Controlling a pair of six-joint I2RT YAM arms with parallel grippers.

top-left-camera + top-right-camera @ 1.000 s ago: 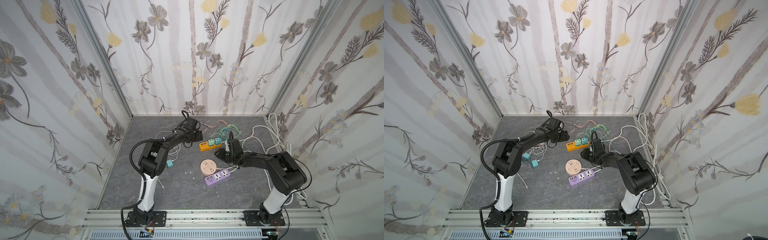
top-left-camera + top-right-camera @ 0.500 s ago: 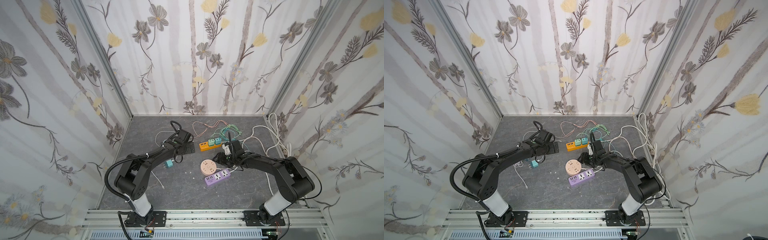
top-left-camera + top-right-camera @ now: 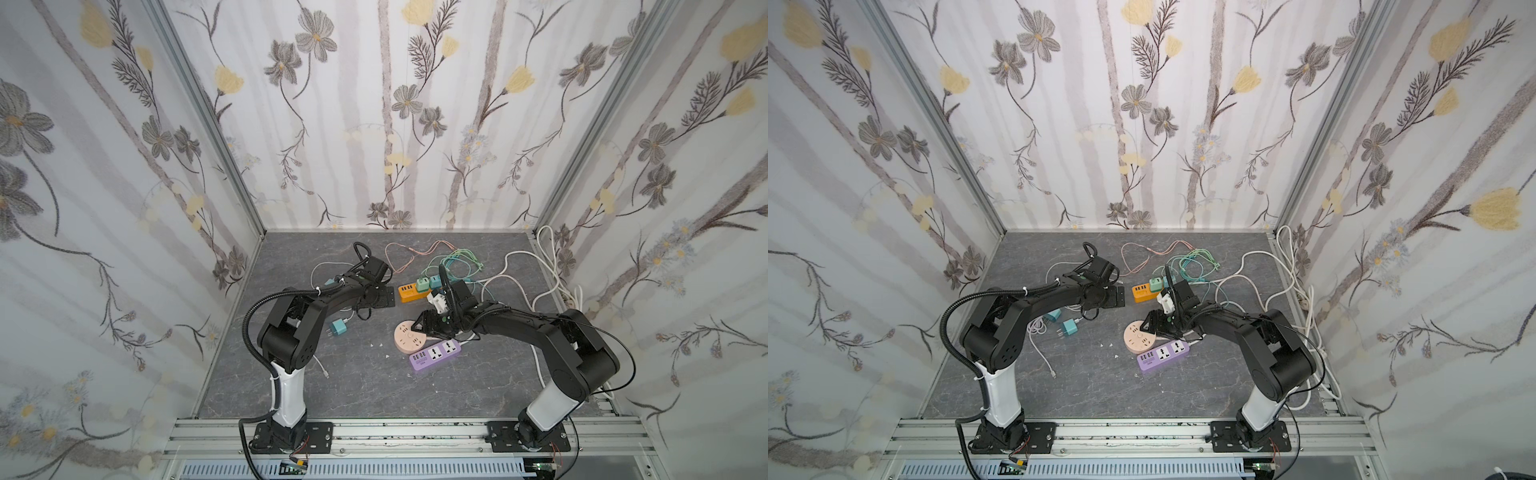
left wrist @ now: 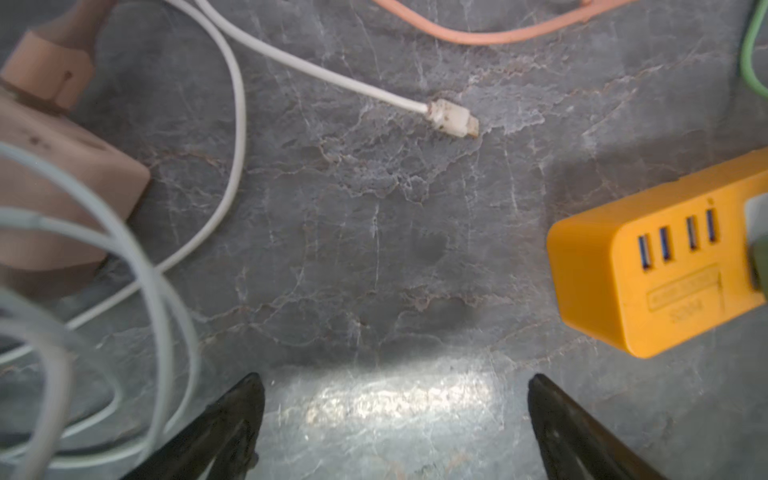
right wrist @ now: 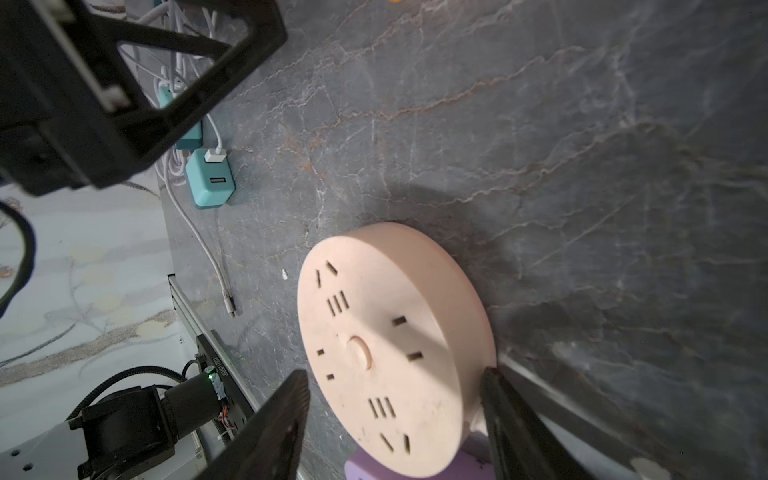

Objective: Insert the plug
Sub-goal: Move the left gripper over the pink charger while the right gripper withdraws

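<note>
Plastic, hard and smooth, makes up the teal plug [image 3: 338,328]. It lies on its side on the gray table [image 3: 353,386], just beside the left arm's bent middle and well apart from every socket. It looks light and stiff, a small block that should not crush, though its glossy faces may slip in a loose pinch. A white cable connector [image 5: 216,156] sits in one of its ports, and the cable will probably drag or twist the plug when it is lifted. The best hold, I judge, is across the two broad flat faces of the body. That keeps the claw well back from the metal prongs, so they stay free to enter the slots. A second teal plug [image 3: 1052,316] lies just beside it.

The left claw [image 4: 395,378] is spread wide and empty, low over bare table. The orange power strip [image 4: 648,266] is off to one side, and a loose white cable end [image 4: 453,120] lies beyond the fingertips.

The right claw [image 5: 395,374] also has its jaws apart and grips nothing. They stand on either side of the near edge of the round pink socket [image 5: 386,332]. One finger is close at the rim; whether it touches I cannot tell. A purple power strip [image 3: 434,353] lies just beside the socket, perhaps touching it.

The orange power strip carries a raised label panel next to its four blue ports, but the letters are too blurred to read. No brand shows on the teal plug or the round pink socket.
</note>
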